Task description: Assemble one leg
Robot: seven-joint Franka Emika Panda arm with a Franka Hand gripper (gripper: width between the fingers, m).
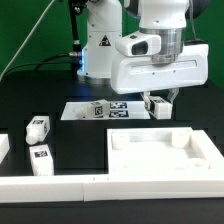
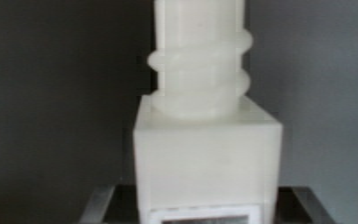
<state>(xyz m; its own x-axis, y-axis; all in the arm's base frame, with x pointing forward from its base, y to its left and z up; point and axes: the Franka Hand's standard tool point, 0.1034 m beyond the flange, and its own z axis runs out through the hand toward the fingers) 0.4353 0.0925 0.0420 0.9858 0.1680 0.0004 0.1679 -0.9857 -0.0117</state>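
My gripper (image 1: pixel 158 103) is shut on a white leg (image 1: pixel 160 106), just behind the far rim of the large white tabletop (image 1: pixel 122 148). I cannot tell whether the leg rests on the table or hangs just above it. In the wrist view the leg (image 2: pixel 201 120) fills the middle: a square block with a ribbed round peg pointing away from the gripper (image 2: pixel 201 206). Dark fingers (image 2: pixel 108 203) press both sides of the block, and a tag edge shows near them. Two more legs (image 1: pixel 38 127) (image 1: pixel 42 158) lie at the exterior view's left.
The marker board (image 1: pixel 92 109) lies on the black table behind the tabletop, to the exterior view's left of the gripper. A white rail (image 1: pixel 60 186) runs along the front edge. Another white piece (image 1: pixel 3 148) sits at the far left edge.
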